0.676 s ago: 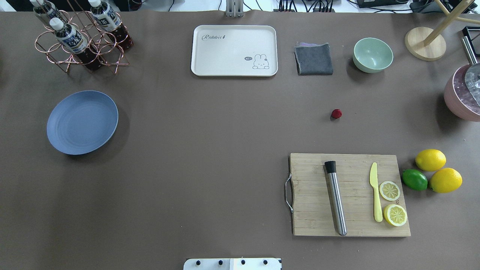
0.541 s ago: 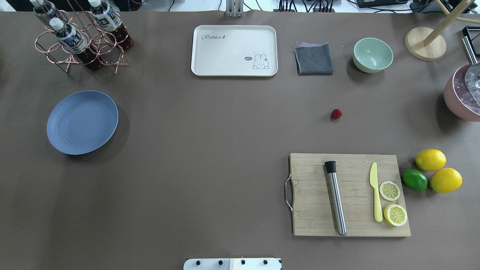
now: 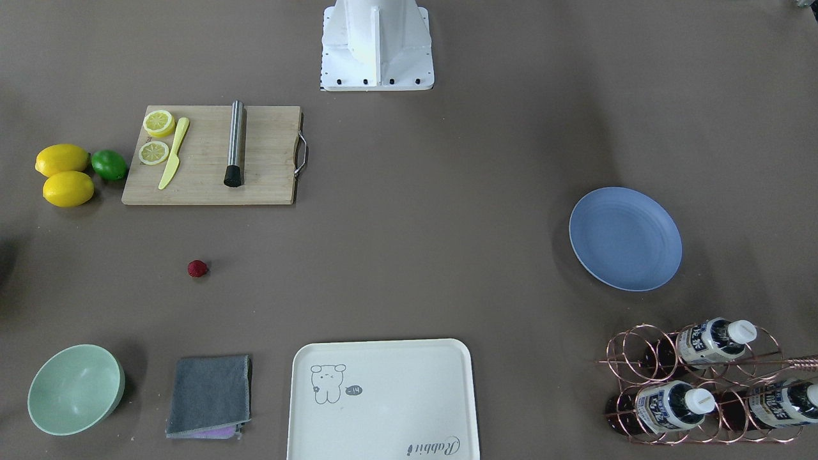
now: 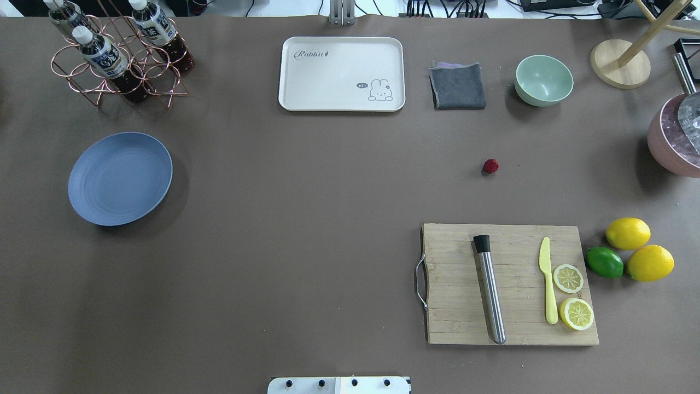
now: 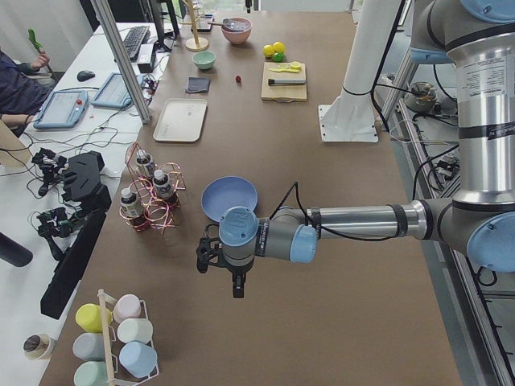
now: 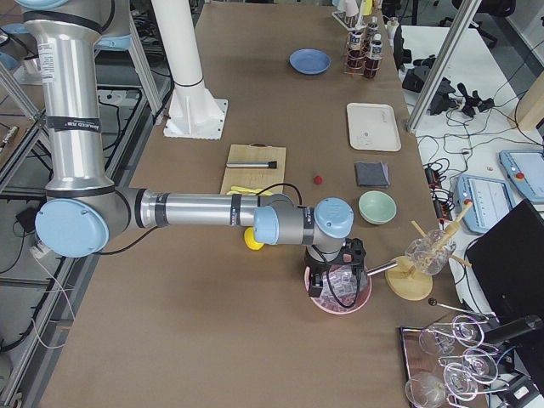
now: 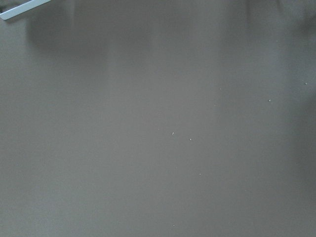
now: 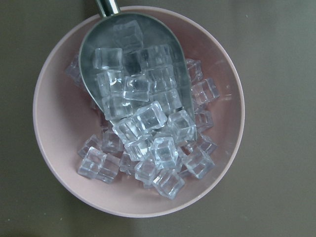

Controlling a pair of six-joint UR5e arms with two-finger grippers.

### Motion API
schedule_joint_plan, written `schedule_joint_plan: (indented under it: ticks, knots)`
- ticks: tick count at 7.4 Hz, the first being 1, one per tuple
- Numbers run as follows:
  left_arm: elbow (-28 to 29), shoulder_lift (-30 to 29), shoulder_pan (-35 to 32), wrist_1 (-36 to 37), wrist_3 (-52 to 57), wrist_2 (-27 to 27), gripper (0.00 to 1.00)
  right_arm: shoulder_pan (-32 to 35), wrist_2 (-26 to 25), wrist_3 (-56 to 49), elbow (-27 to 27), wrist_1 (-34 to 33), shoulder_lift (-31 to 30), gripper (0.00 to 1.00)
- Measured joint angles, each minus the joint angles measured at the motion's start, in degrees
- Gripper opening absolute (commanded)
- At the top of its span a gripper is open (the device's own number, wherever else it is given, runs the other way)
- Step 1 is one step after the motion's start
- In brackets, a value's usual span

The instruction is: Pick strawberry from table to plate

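Observation:
The strawberry (image 4: 490,166) (image 3: 197,268) is a tiny dark-red berry lying alone on the grey-brown table (image 4: 306,180), right of centre, between the cutting board and the grey cloth. The blue plate (image 4: 120,178) (image 3: 625,238) sits empty far off on the left side. Neither gripper shows in the overhead or front views. In the exterior left view my left gripper (image 5: 204,256) hovers near the plate (image 5: 229,197). In the exterior right view my right gripper (image 6: 335,270) hangs over a pink bowl of ice; both are open.
A wooden cutting board (image 4: 511,284) holds a metal muddler, a yellow knife and lemon slices. Lemons and a lime (image 4: 604,261) lie right of it. At the back stand a cream tray (image 4: 342,74), grey cloth (image 4: 458,86), green bowl (image 4: 543,80) and bottle rack (image 4: 117,54). The pink ice bowl (image 4: 675,137) is at the right edge.

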Motion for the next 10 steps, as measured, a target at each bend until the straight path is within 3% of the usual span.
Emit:
schedule_joint_plan:
  ticks: [10]
  knots:
    - [1.06, -1.19, 0.12, -2.25, -0.14, -0.06, 0.98, 0.0, -0.03, -0.05, 0.74, 0.0, -0.2, 1.0]
